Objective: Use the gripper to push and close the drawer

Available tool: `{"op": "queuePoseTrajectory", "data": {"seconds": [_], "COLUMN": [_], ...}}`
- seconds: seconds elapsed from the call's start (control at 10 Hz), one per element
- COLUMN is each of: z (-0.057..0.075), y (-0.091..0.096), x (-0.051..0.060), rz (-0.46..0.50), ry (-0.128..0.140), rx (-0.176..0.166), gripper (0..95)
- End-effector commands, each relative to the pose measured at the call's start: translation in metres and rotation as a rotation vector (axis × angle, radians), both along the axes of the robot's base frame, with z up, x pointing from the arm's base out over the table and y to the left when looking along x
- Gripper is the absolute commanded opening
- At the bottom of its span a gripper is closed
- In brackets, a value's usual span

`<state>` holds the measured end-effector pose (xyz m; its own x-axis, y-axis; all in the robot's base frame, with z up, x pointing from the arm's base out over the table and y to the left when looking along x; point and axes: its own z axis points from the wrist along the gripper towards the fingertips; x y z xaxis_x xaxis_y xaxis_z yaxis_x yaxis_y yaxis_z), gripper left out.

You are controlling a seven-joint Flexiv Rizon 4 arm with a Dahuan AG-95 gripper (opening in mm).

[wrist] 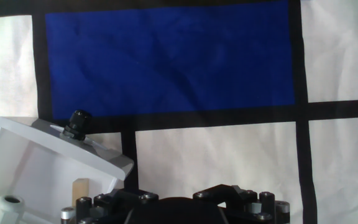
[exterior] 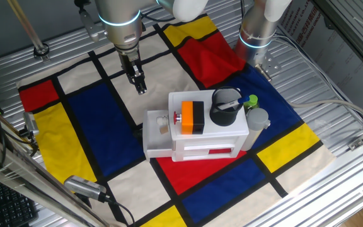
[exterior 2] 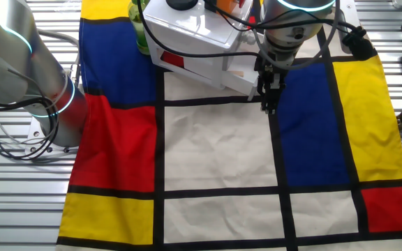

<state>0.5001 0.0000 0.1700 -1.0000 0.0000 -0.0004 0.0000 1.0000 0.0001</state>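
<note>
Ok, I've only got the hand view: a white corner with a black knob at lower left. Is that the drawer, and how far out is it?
Observer: Yes, that's the drawer. It sticks well out of the end of the cabinet, clearly open.
Operator: Is the gripper on it yet?
Observer: It doesn't look so. The gripper hangs off to the side of the drawer, with cloth showing between them.
Operator: Anything on the cabinet that might shake?
Observer: An orange-and-black block and a black cup stand on top.
</note>
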Motion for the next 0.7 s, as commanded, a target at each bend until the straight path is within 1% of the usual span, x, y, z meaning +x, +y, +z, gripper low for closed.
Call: {"op": "queuePoseTrajectory", "data": {"seconds": [0.1, 0.2, 0.7], "z": [0.0000, 0.0000, 0.0000], "y": [0.0000, 0.0000, 0.0001], "x": [-0.0001, -0.0001, -0.0001], "rz": [0.095, 0.087, 0.089], "ry": [-0.052, -0.049, -0.049], "rx": [-0.003, 0.019, 0.017], "gripper": [0.0, 0.0, 0.0]}}
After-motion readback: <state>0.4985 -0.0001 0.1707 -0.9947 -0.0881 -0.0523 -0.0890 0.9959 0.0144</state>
